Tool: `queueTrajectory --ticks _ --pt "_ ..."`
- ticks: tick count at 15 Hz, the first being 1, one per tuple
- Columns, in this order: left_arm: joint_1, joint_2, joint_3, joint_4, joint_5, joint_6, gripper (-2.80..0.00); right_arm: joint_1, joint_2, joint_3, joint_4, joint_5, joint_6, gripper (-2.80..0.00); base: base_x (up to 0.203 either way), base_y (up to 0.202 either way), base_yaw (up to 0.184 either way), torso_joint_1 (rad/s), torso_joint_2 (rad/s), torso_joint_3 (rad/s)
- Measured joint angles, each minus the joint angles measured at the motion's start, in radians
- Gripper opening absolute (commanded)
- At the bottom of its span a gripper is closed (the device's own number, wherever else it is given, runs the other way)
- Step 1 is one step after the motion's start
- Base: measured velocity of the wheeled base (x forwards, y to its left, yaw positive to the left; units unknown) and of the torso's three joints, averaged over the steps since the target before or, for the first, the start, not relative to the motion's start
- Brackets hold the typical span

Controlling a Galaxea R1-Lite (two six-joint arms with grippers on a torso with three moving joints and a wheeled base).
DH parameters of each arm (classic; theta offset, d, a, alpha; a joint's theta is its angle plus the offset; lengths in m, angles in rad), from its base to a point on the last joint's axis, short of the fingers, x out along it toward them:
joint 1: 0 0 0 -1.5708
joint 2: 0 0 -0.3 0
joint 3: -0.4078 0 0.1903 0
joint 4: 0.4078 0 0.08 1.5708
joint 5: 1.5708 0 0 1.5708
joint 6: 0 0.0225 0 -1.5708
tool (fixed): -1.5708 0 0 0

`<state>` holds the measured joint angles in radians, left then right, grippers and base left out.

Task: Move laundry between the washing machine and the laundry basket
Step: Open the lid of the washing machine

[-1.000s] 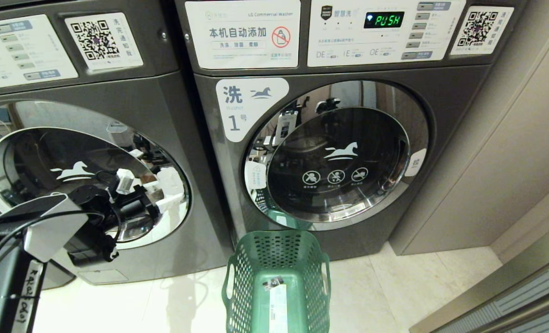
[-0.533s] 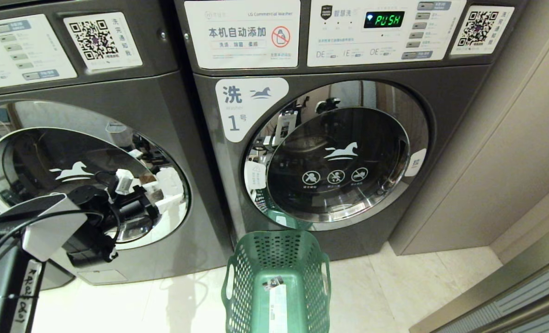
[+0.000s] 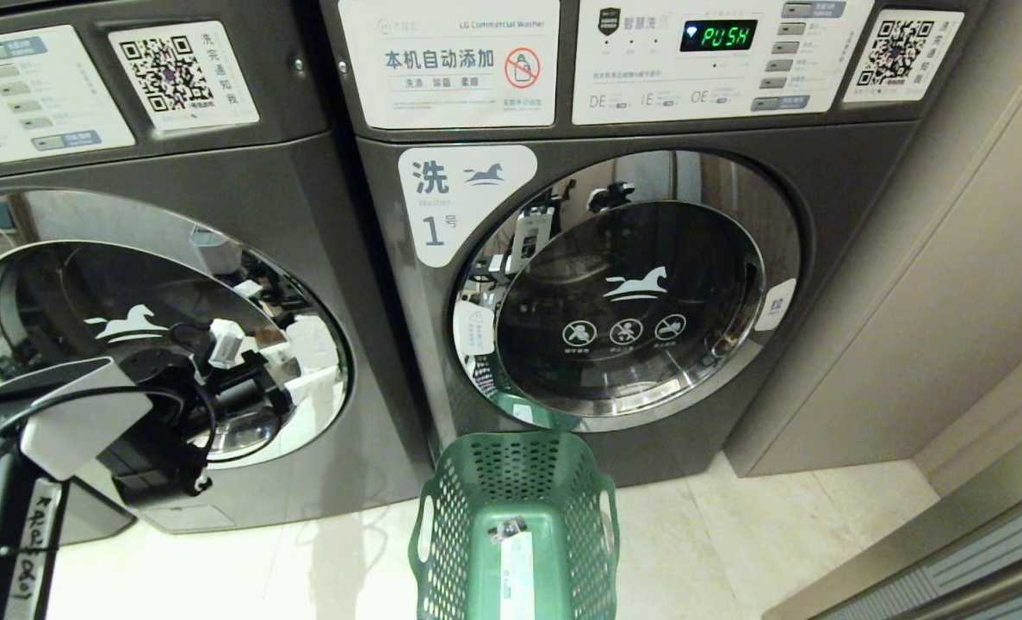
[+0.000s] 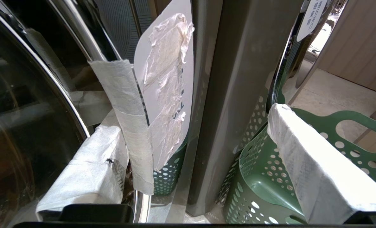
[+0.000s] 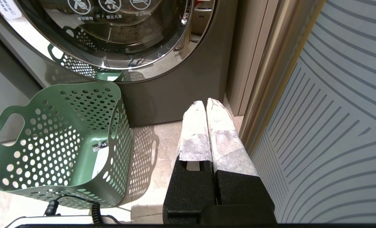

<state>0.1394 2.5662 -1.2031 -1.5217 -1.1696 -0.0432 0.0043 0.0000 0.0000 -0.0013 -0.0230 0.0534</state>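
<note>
Left pincer [image 4: 188, 158] released at washer door edge.
Taped door tag [image 4: 167, 91] between its fingers; green laundry basket [image 4: 264, 177] just beyond; right pincer [image 5: 207, 107] clenched, empty.

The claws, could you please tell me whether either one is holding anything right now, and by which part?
Nothing is held. The left claw is open beside the left washer's taped door tag; the right claw is shut on nothing, above the floor.

Green hole-dotted laundry basket [image 3: 517, 517], dark grey chrome-rimmed washing machine [image 3: 166, 344], white-wrapped end effector fingers [image 5: 203, 126]
</note>
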Motion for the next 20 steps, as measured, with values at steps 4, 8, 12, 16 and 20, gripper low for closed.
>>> queueTrajectory --ticks 4,8,12,16,20 --pt "0.000 -0.010 0.036 -0.002 -0.007 0.022 0.00 0.000 0.000 0.000 0.000 0.000 0.000 -2.80 0.000 0.000 0.000 0.000 0.00 0.000" --pt "0.017 -0.016 0.077 -0.001 -0.052 0.036 0.00 -0.001 0.000 0.000 0.000 0.000 0.000 -2.80 0.000 0.000 0.000 0.000 0.00 0.000" --pt "0.050 -0.020 0.095 -0.001 -0.051 0.038 0.00 0.000 0.000 0.000 0.000 0.000 0.000 -2.80 0.000 0.000 0.000 0.000 0.00 0.000" --pt "0.104 -0.020 0.103 0.000 -0.051 0.037 0.00 0.000 0.000 0.000 0.000 0.000 0.000 -2.80 0.000 0.000 0.000 0.000 0.00 0.000" --pt "0.192 -0.009 0.101 0.004 -0.040 0.036 0.00 0.001 0.000 0.000 0.000 0.000 0.000 -2.80 0.000 0.000 0.000 0.001 0.01 0.001"
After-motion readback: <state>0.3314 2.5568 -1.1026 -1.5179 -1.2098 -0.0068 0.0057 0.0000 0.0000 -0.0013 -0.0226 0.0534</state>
